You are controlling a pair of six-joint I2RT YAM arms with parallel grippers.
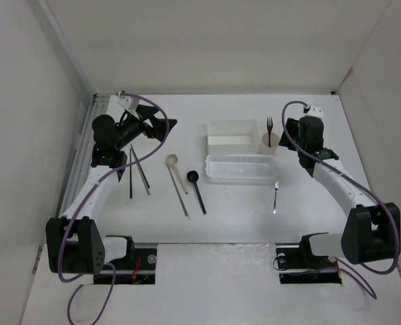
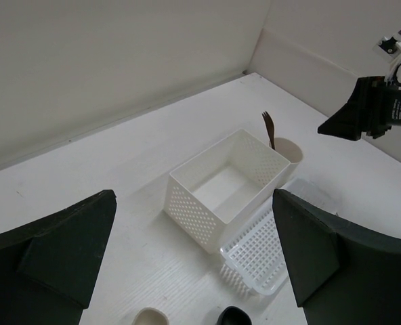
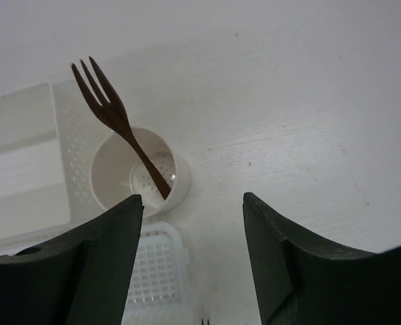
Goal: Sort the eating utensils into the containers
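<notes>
A dark fork point(image 1: 269, 126) stands in the cream cup point(image 1: 269, 142), next to the white square box point(image 1: 232, 135) and the mesh basket point(image 1: 240, 168). A beige spoon point(image 1: 177, 179), a black spoon point(image 1: 197, 189), a metal fork point(image 1: 276, 196) and several thin sticks point(image 1: 136, 172) lie on the table. My left gripper point(image 1: 165, 128) is open and empty, raised to the left of the box point(image 2: 224, 183). My right gripper point(image 1: 290, 135) is open and empty just right of the cup point(image 3: 139, 176), with the dark fork point(image 3: 116, 122) ahead of its fingers.
White walls enclose the table on three sides. A metal rail point(image 1: 78, 159) runs along the left wall. Purple cables point(image 1: 156, 112) loop over both arms. The basket point(image 3: 153, 271) lies just before the cup, and the metal fork's tip point(image 3: 204, 321) shows at the bottom edge of the right wrist view.
</notes>
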